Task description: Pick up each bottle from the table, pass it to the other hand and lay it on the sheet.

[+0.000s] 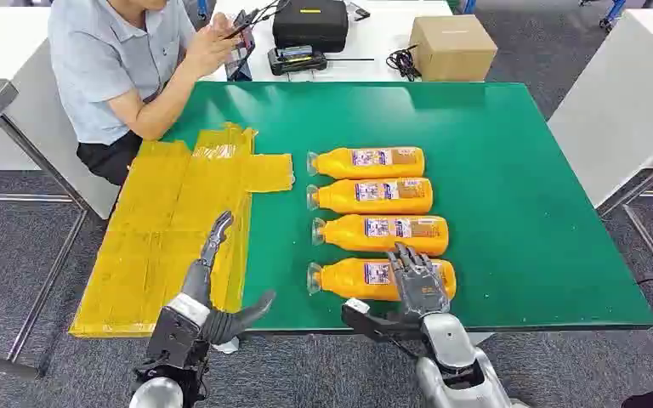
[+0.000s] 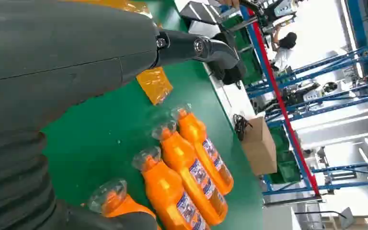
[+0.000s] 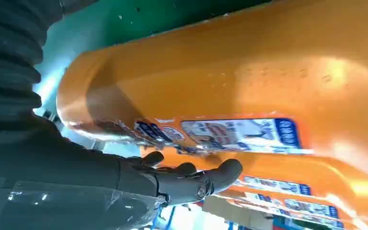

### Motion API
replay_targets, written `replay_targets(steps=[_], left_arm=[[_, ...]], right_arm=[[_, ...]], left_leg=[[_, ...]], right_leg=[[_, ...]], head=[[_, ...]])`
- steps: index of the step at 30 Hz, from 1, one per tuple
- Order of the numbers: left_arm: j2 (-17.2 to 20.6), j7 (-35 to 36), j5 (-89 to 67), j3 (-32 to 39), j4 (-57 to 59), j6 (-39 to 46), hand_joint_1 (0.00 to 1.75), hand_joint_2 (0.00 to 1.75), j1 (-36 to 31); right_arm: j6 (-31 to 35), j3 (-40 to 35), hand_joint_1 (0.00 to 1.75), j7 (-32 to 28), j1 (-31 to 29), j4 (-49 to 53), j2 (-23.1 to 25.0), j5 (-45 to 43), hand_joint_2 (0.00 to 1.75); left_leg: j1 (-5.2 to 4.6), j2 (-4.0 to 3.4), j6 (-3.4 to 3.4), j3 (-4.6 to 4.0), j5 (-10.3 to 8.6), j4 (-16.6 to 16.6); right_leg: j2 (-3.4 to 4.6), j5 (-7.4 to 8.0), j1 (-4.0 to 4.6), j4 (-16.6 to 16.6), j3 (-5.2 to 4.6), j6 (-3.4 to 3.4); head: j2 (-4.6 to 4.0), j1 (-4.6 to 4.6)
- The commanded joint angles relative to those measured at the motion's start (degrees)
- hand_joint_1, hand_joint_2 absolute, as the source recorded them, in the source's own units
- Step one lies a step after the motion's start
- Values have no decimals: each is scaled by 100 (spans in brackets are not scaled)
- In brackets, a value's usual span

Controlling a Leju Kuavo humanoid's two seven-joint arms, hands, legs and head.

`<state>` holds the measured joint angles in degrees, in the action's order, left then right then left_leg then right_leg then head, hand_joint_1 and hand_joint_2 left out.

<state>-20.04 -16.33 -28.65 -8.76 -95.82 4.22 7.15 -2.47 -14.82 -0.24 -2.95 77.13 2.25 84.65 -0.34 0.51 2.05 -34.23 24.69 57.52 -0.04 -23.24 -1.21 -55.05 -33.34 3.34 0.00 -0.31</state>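
The nearest bottle [image 1: 380,278], lying at the desk [image 1: 519,187] front edge, is being covered by the right hand [image 1: 418,285], fingers spread and not yet clamped, while the left hand [image 1: 212,293] is being held open beside the sheet [image 1: 161,229]; a mid-body wrap is judged best.

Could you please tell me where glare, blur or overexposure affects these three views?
Head view: sharp and evenly lit, mild sheen on the yellow sheet. Left wrist view: background beyond the table blown out white, left hand close and soft. Right wrist view: bright highlight on the nearest bottle, right hand dim.
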Motion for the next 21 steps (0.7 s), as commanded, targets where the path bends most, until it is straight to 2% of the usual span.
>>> replay_targets(steps=[1, 16, 17, 18, 21], left_arm=[[4, 37, -7, 130, 30, 19, 0, 175, 3], [4, -48, -17, 216, -12, -75, 0, 175, 25], [4, -54, -32, 209, -6, -93, 0, 175, 17], [4, -54, -31, 202, -6, -91, 0, 175, 13], [4, -54, -28, 191, -7, -86, 0, 175, 11]], right_arm=[[-254, -336, 0, 103, -376, -588, -350, 129, 175], [-770, -171, 2, 141, -410, -1217, -667, -115, 175], [-776, -244, 12, 96, -356, -1204, -753, -194, 175], [-775, -251, 42, 95, -338, -1207, -760, -198, 175], [-772, -261, 42, 94, -323, -1202, -769, -205, 175]], left_leg=[[6, -8, -7, 16, 5, -2], [5, 8, -6, 54, 1, -5], [9, 12, -11, 63, 2, -6], [7, 6, -9, 67, 2, -6], [9, 10, -9, 79, 3, -4]], right_leg=[[6, -1, 6, 6, 16, -9], [-10, -2, 6, 11, 52, -8], [-15, -4, 10, 14, 63, -15], [-9, -2, 8, 13, 63, -13], [-13, -4, 11, 13, 59, -16]], head=[[0, 0], [0, 0], [0, 0], [0, 2], [0, 0]])
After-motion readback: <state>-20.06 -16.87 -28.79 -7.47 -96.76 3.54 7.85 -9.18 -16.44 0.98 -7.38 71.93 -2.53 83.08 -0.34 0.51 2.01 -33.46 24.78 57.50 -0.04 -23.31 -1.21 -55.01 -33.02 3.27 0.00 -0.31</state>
